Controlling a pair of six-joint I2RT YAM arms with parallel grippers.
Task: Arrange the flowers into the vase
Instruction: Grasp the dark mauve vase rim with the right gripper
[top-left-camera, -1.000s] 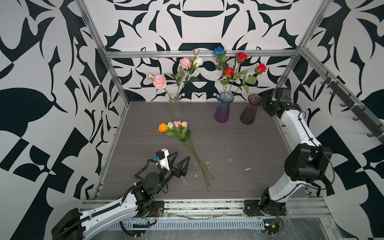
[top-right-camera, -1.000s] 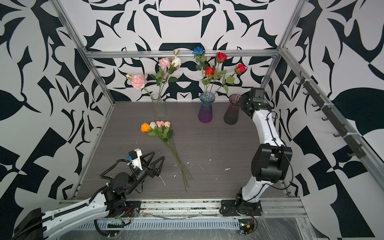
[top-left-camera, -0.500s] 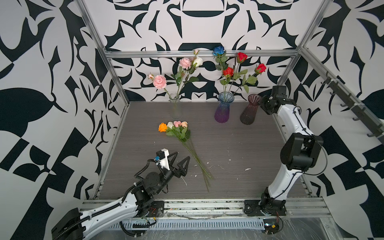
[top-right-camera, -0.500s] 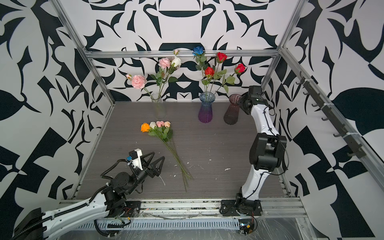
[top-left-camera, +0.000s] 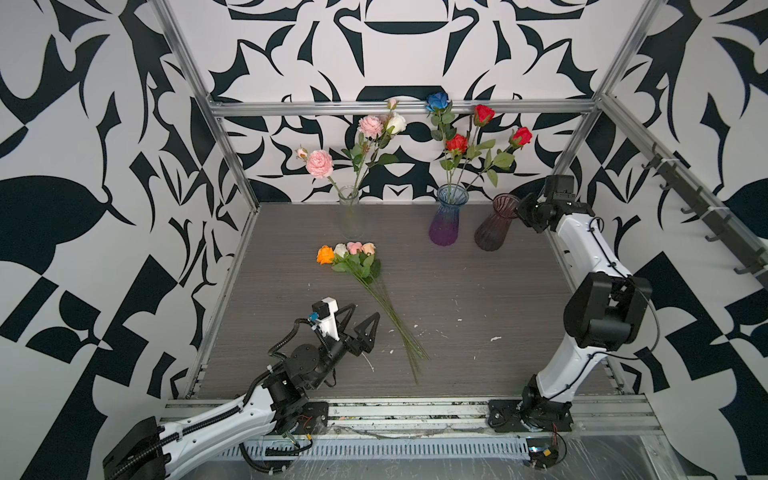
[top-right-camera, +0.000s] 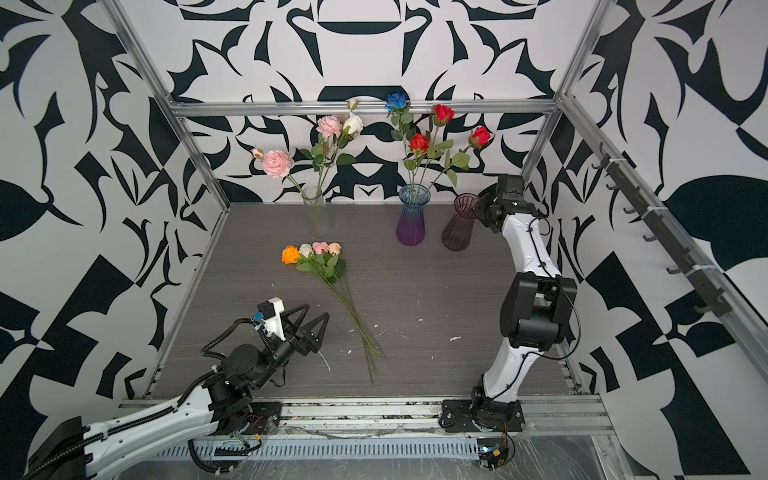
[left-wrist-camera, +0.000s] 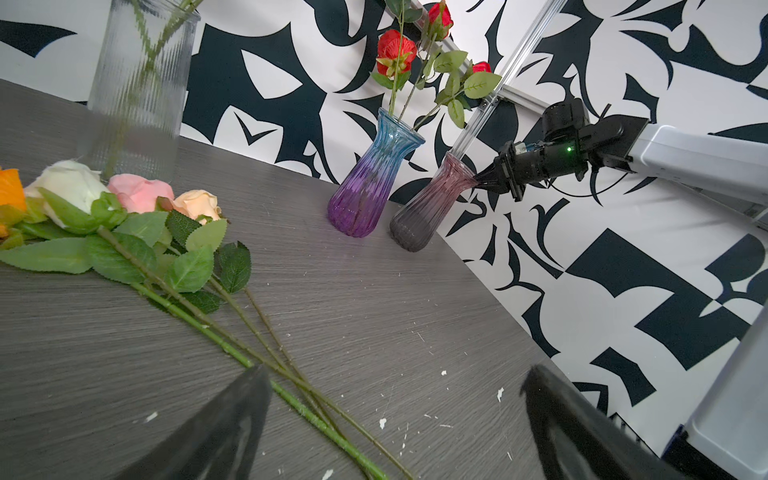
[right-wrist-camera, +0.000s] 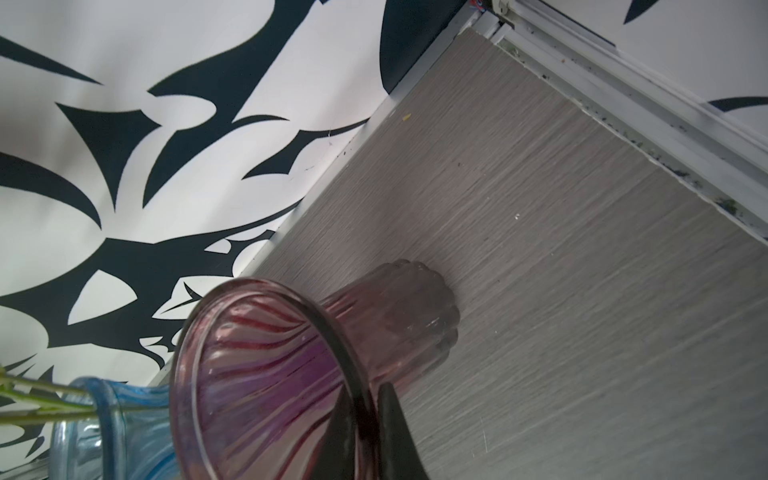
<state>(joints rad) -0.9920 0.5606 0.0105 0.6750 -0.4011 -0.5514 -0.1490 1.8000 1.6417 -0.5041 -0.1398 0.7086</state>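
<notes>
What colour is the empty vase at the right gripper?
The vase is translucent plum-pink with ribbed glass, and it shows best in the right wrist view.

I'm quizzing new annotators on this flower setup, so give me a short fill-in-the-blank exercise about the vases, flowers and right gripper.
1. The ribbed plum glass vase holds ____ flowers.
2. The right gripper is shut on that vase's ____.
3. The blue-to-purple glass vase holds one blue rose and ____ red roses.
4. The bunch of loose flowers lying on the grey table has ____ blooms.
Missing words: no; rim; three; four.
</notes>
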